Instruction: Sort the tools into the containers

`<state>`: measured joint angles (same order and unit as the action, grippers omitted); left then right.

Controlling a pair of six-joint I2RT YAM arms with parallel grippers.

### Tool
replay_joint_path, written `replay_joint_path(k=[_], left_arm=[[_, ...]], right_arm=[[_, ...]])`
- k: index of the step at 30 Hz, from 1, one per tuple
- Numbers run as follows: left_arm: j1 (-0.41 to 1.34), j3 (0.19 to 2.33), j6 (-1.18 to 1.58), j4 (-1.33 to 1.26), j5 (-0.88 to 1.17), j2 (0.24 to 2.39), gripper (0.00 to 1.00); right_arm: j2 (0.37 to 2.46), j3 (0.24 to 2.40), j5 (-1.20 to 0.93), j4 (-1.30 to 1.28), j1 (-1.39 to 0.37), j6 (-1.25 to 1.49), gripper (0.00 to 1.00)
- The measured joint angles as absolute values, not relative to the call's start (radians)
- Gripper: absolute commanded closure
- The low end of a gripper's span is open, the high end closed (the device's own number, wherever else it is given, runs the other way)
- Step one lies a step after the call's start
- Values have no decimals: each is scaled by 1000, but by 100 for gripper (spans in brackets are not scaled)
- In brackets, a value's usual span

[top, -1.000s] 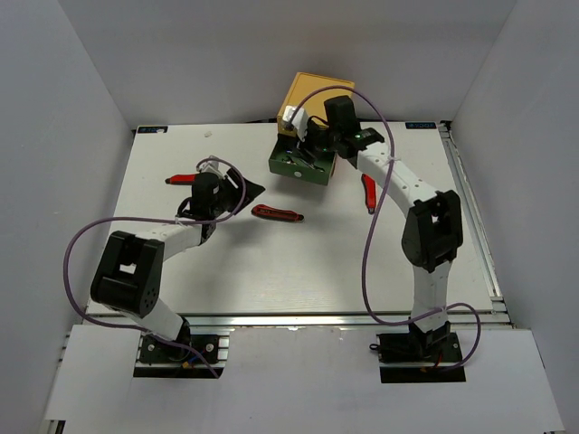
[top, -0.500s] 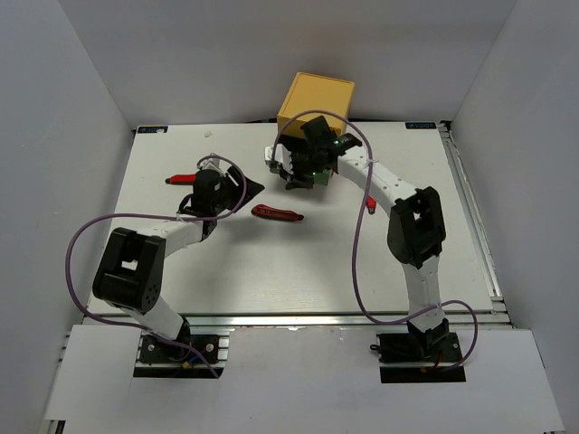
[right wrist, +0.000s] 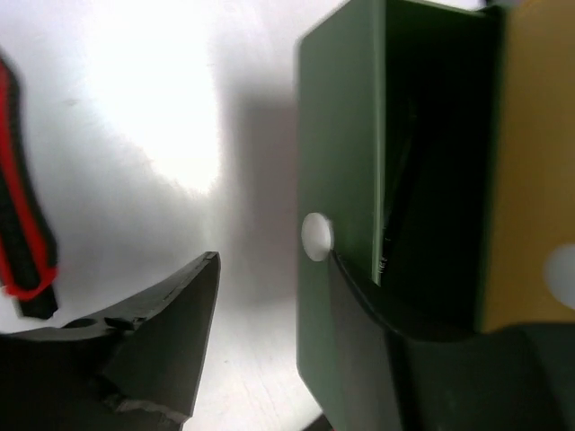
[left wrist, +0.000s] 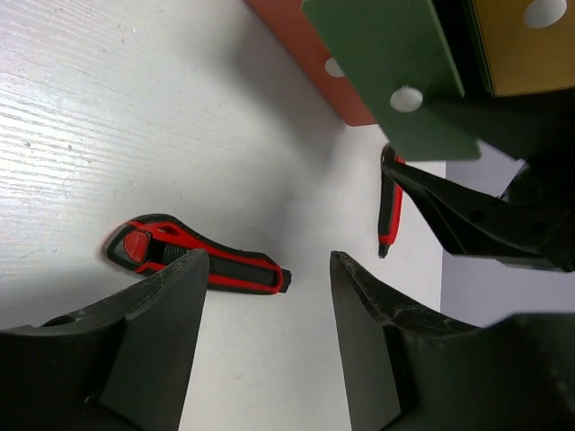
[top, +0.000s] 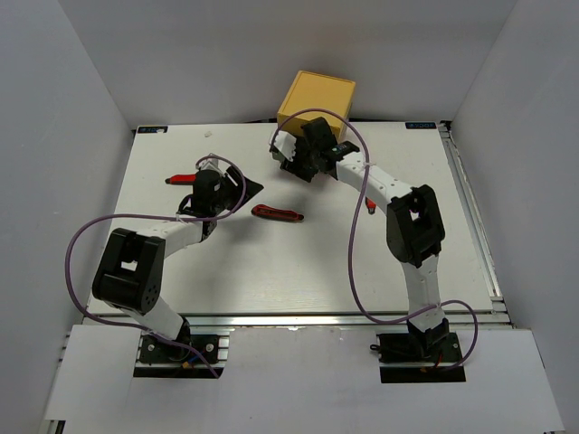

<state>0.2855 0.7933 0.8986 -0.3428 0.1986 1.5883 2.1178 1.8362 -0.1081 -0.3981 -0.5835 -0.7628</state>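
white table (top: 271,271) between grey walls, viewed from above and from both wrists. left gripper (left wrist: 268,260): fingers spread wide, holding nothing, well above the table, with the near knife (left wrist: 193,260) lying flat well below the fingertips and not touching them. right gripper (right wrist: 269,274): fingers also spread wide, holding nothing. the front of the green drawer (right wrist: 340,135) stands close beside one finger; whether they touch cannot be told.

handling, as judged: the near knife is probably light and stiff. its moulded handle looks grippy rather than slick. lying flat, it offers little height, so the sensible hold is across the thick middle of the handle, with the fingers closing on its two long sides. the narrow squared end would be a poor place to pinch.

appearance: a gently curved handle, black with red edging and a red patch at the rounded butt; no bare blade shows. a second knife (left wrist: 389,211) in the same colours lies near the drawers, beside the right arm. a red-handled tool (top: 181,179) lies at the left of the table, well apart from both knives.

the drawers stand at the far edge. the yellow drawer (top: 317,98) is on top. the green drawer is in the middle, partly pulled out, with a dark inside whose contents cannot be made out. the orange drawer (left wrist: 301,40) is below. the green front carries a white knob (right wrist: 316,235).
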Motion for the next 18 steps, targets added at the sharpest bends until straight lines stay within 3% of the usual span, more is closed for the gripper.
replay_joint_path(k=[8,18], left_arm=[[286,808,899,-341,200,1595,33],[286,884,925,-382,230,1678,33]], right_arm=[[2122,1836,29,-293,-583,-762,15],[2135,1836,79,-259,-582,-767,11]])
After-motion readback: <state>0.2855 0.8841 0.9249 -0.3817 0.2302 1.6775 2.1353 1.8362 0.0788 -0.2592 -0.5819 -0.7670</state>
